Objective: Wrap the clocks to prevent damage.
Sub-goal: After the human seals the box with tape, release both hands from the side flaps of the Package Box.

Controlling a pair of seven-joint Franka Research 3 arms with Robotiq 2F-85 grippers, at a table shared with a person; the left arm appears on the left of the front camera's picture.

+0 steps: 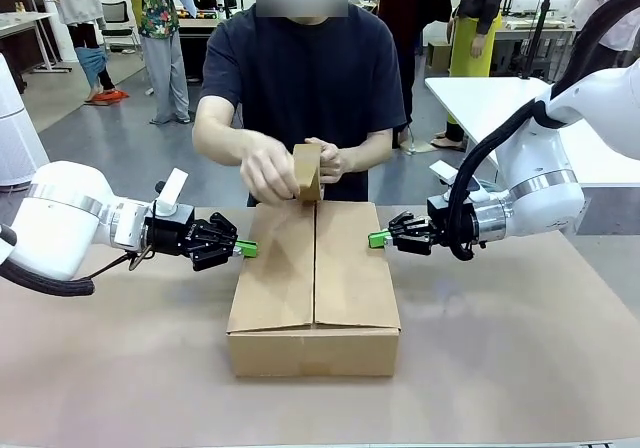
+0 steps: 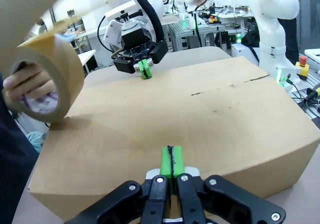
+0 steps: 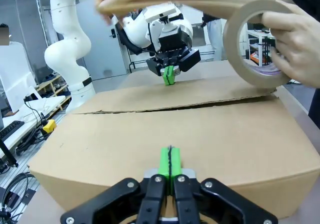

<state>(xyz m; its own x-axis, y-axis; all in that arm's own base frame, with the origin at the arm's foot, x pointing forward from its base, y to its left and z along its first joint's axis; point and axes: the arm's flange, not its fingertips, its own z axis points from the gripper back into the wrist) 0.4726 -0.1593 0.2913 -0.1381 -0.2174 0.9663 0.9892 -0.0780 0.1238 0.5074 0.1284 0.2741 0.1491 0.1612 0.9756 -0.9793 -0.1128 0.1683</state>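
bright, even light from overhead fills all three pictures, and the cardboard box [image 1: 314, 278] throws only a faint, soft shadow along its base on the table [image 1: 520, 368]. the front view is sharp throughout; both wrist views bow straight lines near their edges, with the person's hand [image 3: 145, 0] smeared by motion and the close tape roll [image 2: 50, 74] slightly soft, far background washed out

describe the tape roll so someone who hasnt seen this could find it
Start at the big closed cardboard box in the middle of the table. At its far edge, above the centre seam, the person holds the tape roll. It is the only ring-shaped thing there, brown like the box, standing on edge.
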